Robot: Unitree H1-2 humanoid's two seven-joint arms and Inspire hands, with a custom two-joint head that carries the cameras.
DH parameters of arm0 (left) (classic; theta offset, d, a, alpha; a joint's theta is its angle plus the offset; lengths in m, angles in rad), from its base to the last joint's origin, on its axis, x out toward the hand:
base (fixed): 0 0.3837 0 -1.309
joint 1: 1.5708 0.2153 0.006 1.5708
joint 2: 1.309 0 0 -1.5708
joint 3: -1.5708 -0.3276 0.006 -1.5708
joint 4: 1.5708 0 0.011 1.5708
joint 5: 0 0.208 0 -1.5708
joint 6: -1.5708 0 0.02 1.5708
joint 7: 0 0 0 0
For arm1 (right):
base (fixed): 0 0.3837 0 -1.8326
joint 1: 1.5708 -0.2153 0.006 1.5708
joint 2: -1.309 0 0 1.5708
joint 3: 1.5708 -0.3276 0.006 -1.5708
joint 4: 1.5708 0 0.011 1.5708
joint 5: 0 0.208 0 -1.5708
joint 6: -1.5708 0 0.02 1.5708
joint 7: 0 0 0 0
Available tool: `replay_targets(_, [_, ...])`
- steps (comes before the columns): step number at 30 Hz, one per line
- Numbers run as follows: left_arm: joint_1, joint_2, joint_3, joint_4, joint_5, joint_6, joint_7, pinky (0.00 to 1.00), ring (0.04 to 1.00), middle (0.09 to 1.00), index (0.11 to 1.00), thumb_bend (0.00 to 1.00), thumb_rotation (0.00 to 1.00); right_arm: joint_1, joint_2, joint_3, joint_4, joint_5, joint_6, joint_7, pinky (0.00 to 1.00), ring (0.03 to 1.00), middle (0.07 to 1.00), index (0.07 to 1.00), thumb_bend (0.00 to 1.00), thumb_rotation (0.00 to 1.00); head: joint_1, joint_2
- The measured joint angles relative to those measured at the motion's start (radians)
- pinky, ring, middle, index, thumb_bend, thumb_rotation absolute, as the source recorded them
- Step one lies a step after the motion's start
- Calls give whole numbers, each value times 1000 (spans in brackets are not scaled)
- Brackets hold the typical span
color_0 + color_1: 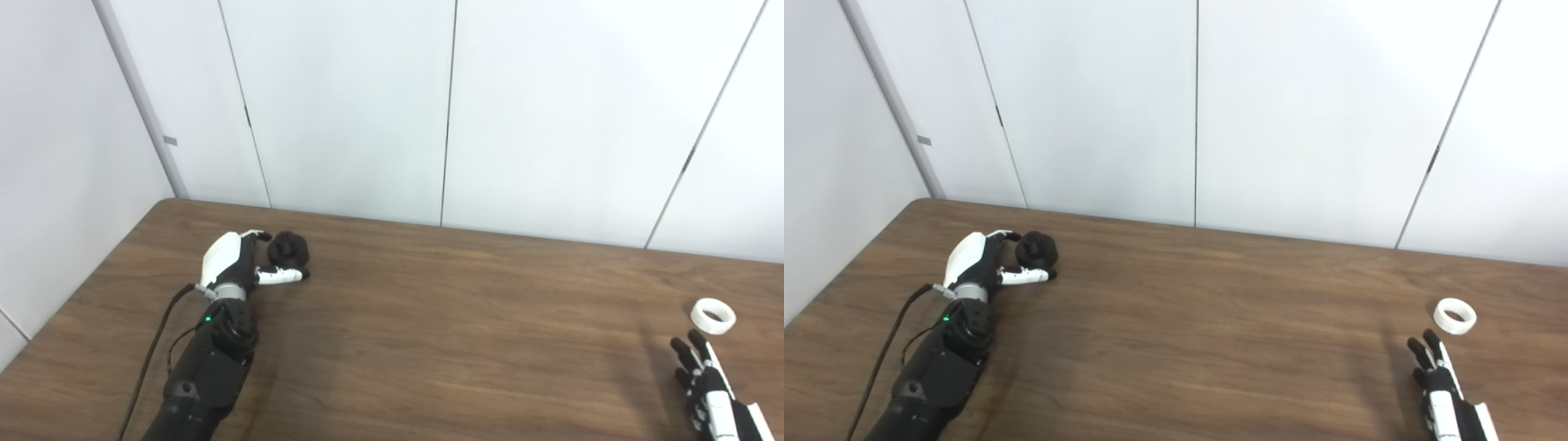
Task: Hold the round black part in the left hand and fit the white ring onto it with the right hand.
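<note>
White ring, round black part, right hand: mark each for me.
white ring point(713, 316), left eye view, on its rim.
round black part point(290, 248), left eye view, on its top.
right hand point(1438, 375), right eye view, on its middle.

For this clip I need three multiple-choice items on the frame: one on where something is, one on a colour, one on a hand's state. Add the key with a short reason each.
1. Where does the ring lie?
A. on the table, just beyond the right hand
B. in the left hand
C. on the black part

2. What colour is the round part by the left hand?
A. white
B. black
C. red

3. How is the right hand?
A. shut on the ring
B. shut into a fist
C. open, fingers stretched toward the ring

Key: 1 A, the ring rests on the wood, apart from the fingers. 2 B, it shows dark against the brown top. 3 C, the fingers are spread and hold nothing.
</note>
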Motion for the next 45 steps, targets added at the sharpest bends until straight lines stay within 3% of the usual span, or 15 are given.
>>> replay_targets(21, [0,6,-18,-5,0,13,1,1000,948,888,723,947,236,2,0,0,-3,-1,1,-1,1000,1000,944,1000,500,1000,5,6])
replay_targets(45, [-22,6,-27,6,-7,11,1,1000,945,877,746,966,212,5,0,1,-8,-15,8,-4,1000,994,934,1000,476,1000,0,11])
